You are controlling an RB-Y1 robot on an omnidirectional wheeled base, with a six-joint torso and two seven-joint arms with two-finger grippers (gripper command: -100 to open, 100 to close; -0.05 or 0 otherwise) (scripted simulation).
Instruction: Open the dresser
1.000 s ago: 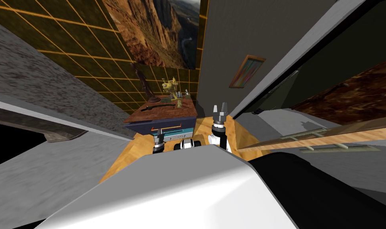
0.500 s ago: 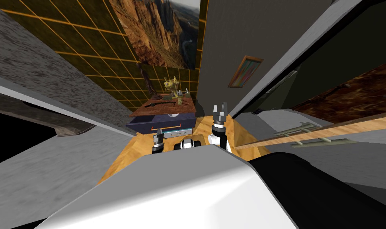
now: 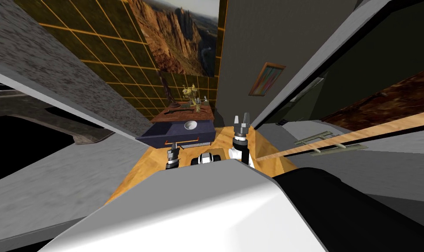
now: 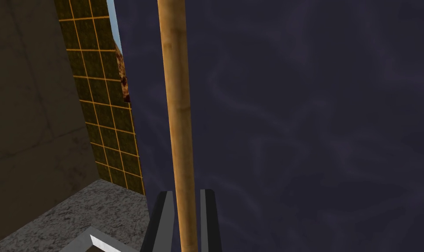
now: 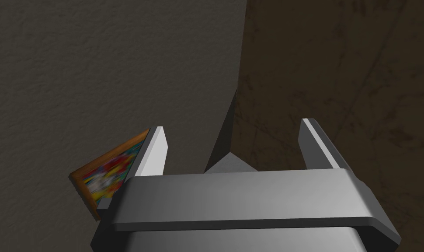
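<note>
The left pincer [image 4: 185, 196] is around the tan handle [image 4: 176, 109], its fingers [image 4: 163, 218] on either side of the bar in front of the dark blue drawer [image 4: 303, 131]. In the head view the dresser [image 3: 172, 117] sits at frame centre. Its drawer is pulled out, with a white bowl [image 3: 190, 125] inside. Just right of it, the right pincer [image 3: 242, 120] is raised, wide open and empty.

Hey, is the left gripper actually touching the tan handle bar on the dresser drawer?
Touching. In the left wrist view the left gripper has its left finger against the tan handle bar, with a thin gap visible between the bar and the right finger.
</note>
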